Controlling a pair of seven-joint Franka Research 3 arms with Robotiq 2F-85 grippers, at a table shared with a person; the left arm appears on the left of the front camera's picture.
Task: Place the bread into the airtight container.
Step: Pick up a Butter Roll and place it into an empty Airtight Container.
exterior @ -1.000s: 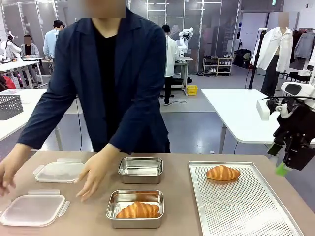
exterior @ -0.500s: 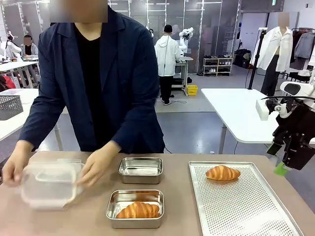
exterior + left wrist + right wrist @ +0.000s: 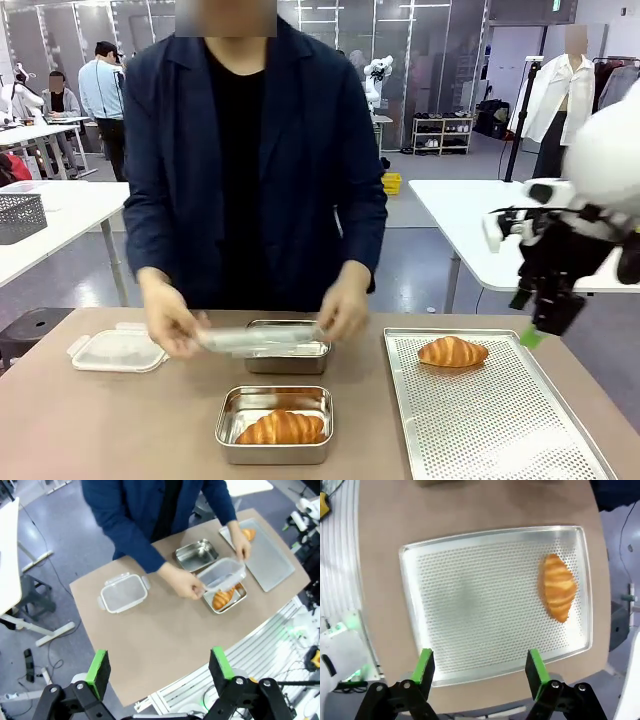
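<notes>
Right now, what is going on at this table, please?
A person's hands hold a clear lid low above the table, by the far container, which looks empty. The near container holds a croissant. A second croissant lies on the perforated tray, and another lid rests on the table. The right tool hangs open above the tray, holding nothing. The left tool, also open, is high over the table.
</notes>
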